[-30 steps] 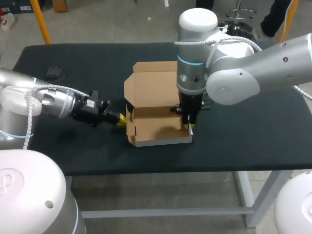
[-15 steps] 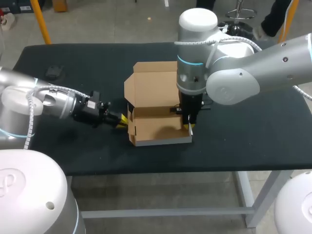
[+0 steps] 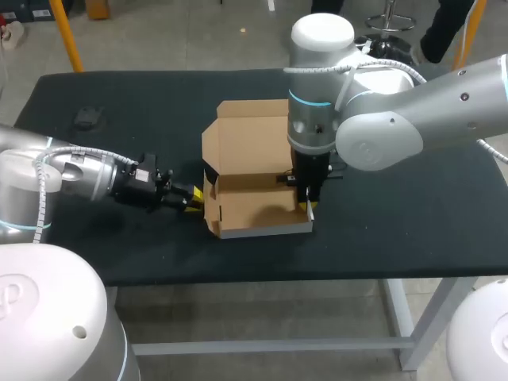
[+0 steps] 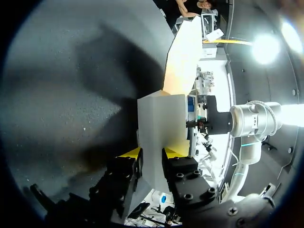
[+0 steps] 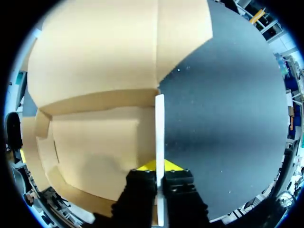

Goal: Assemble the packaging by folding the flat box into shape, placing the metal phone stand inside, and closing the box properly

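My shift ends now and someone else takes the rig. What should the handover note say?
Left gripper: letting go of the left wall of the box.
Right gripper: shut on its right wall.
Box mid-table, walls up, lid open at the back, nothing visible inside.
Left: stand in, lid closed.
A small dark object lies far left; cannot tell if it is the stand.

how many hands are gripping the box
1. The left hand is letting go of the box's left wall; the right hand pinches its right wall near the front corner.
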Robot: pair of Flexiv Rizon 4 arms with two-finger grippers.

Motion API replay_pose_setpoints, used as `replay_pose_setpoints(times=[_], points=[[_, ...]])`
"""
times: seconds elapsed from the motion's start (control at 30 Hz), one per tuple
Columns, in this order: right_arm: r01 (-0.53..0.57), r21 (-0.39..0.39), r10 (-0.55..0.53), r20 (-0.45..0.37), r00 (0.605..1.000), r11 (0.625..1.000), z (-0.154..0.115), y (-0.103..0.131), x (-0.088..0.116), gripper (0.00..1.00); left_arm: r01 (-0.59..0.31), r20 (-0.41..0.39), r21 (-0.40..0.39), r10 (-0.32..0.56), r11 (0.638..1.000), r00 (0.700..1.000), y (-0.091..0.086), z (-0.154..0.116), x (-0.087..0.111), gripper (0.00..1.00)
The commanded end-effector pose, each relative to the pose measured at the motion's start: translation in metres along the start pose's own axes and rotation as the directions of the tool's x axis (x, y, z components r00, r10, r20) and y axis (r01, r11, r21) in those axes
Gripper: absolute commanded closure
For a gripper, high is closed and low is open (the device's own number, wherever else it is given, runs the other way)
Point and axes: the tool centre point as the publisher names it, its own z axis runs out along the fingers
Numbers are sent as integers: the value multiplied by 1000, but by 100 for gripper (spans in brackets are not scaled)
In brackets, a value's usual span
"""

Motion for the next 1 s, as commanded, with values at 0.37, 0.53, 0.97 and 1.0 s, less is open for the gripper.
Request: replay_pose_setpoints(times=[0.37, 0.53, 0.97, 1.0], points=[[1, 5, -1, 3, 1000, 1000, 0, 1, 1, 100, -20, -32, -32, 19, 999, 999, -3, 13, 11, 63], [1, 5, -1, 3, 1000, 1000, 0, 1, 1, 100, -8, -24, -24, 7, 1000, 1000, -5, 16, 14, 61], [1, 5, -1, 3, 1000, 1000, 0, 1, 1, 100, 3, 7, -20, -3, 1000, 1000, -6, 22, 20, 58], [1, 5, -1, 3, 1000, 1000, 0, 1, 1, 100, 4, 11, -19, -4, 1000, 1000, -6, 23, 20, 58]])
